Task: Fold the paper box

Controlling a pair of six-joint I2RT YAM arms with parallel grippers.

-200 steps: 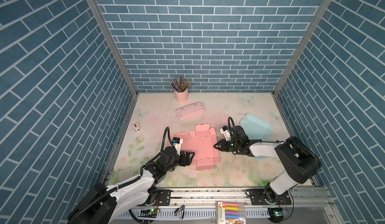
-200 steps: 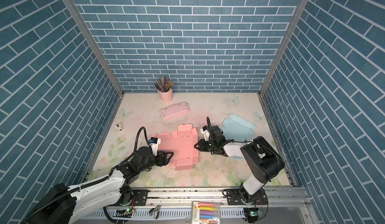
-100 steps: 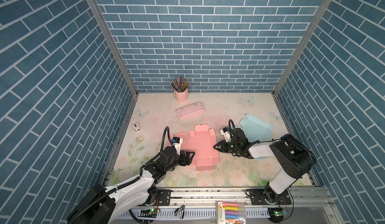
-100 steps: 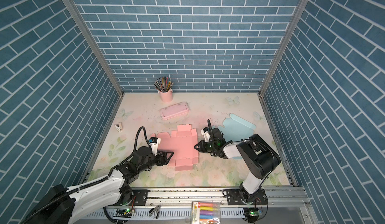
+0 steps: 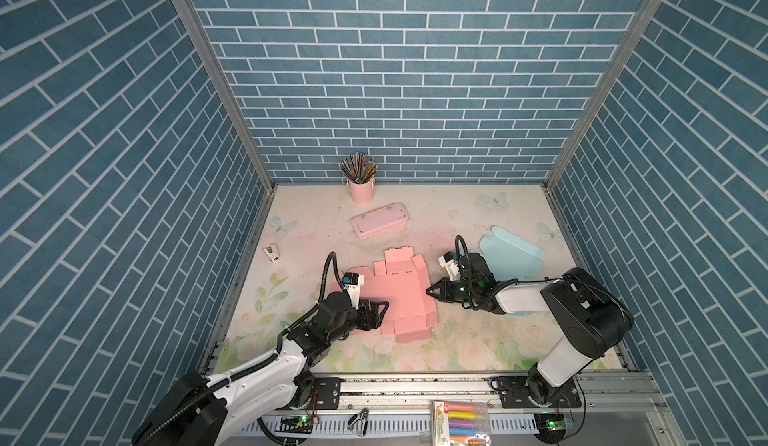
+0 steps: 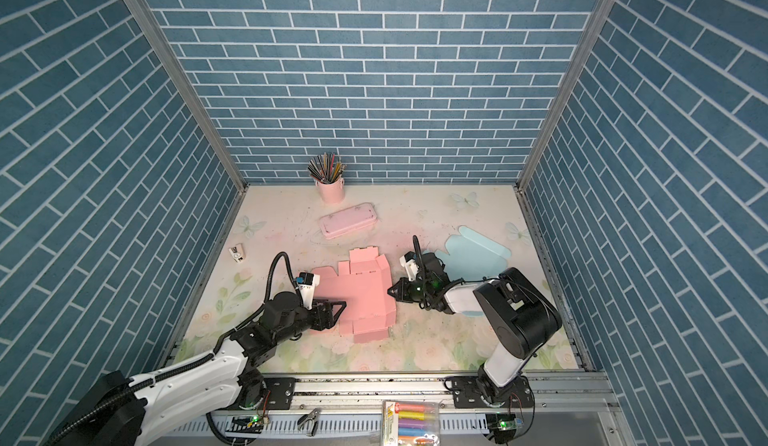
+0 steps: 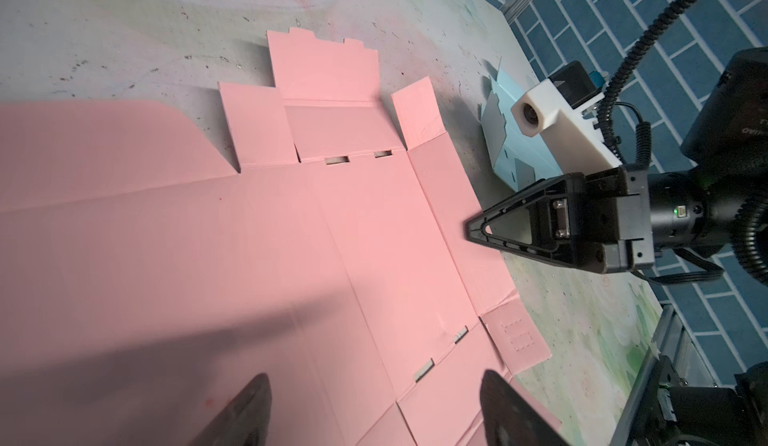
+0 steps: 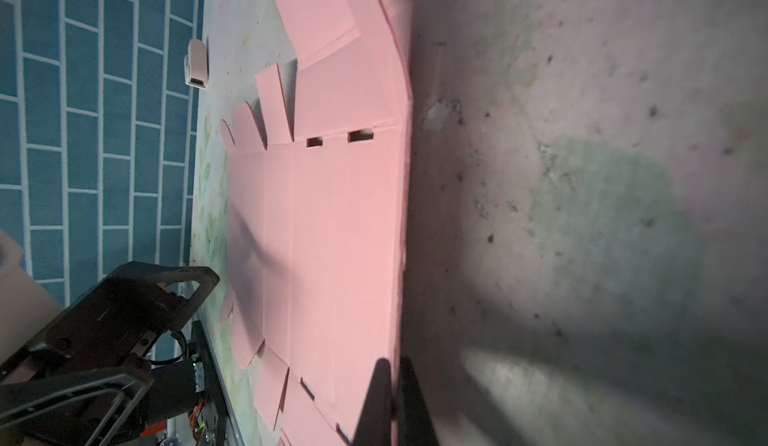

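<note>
One flat pink paper box blank [image 5: 395, 294] lies mid-worktop [image 5: 457, 340]: closed right fingers [image 8: 379, 415] pinch its 3 o'clock edge, open left fingers [image 7: 249, 419] stand over its 8 o'clock side; one pale-blue paper blank [image 5: 513, 257] lies at 2 o'clock.

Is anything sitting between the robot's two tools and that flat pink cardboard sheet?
Nothing visible does. The left tool hangs open right over the flat pink cardboard sheet, and the right tool is closed on the sheet's edge nearest it. The pale blue cardboard sheet lies apart, beyond the right tool.
</note>
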